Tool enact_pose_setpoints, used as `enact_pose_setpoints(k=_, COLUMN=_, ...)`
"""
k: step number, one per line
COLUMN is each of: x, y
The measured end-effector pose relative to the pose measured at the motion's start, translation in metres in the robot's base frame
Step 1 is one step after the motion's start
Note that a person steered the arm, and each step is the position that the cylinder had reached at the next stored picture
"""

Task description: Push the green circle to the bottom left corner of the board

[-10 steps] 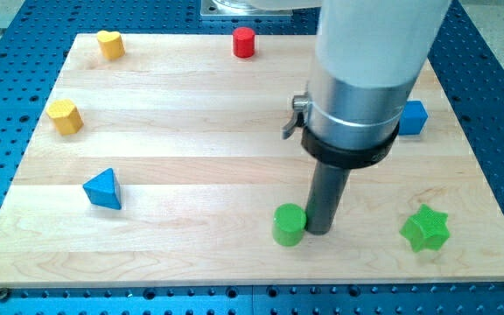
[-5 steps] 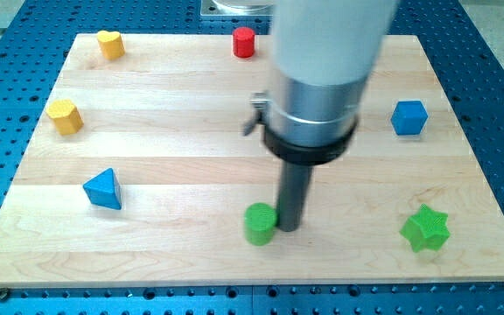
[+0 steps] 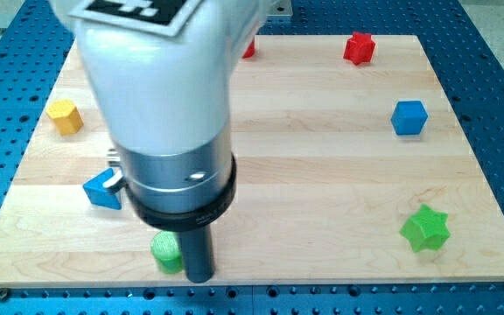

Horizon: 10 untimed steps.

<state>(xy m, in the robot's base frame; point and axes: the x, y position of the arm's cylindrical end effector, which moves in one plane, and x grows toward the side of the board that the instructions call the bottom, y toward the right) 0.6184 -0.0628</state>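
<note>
Board (image 3: 322, 157) edge runs just below my tip (image 3: 199, 278), with bare wood stretching to the view's left toward the bottom corner. No fingers here, only a plain rod; my tip touches the green circle (image 3: 166, 252), a short round block partly hidden, just to its left.

Board (image 3: 322, 175): our wooden top carried everything.
Greens: circle (image 3: 166, 252), star (image 3: 425, 229).
Blues: cube (image 3: 409, 117), triangle (image 3: 101, 189).
Others: yellow block (image 3: 64, 115), red star (image 3: 358, 47).

My tip (image 3: 199, 276) — beside green circle (image 3: 167, 252)
</note>
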Motion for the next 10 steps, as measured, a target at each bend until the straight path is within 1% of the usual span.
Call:
enact_pose_setpoints(k=1, x=-0.005, y=-0.011)
enact_pose_setpoints(k=2, x=-0.020, y=-0.024)
enact_pose_setpoints(k=3, x=-0.031, y=-0.051)
enact_pose_setpoints(k=4, x=-0.032, y=-0.066)
enact_pose_setpoints(k=5, x=-0.037, y=-0.060)
enact_pose_setpoints(k=6, x=-0.055, y=-0.047)
enact_pose_setpoints(k=7, x=-0.054, y=-0.075)
enact_pose_setpoints(k=8, x=-0.049, y=-0.123)
enact_pose_setpoints(k=9, x=-0.048, y=-0.142)
enact_pose_setpoints(k=10, x=-0.063, y=-0.142)
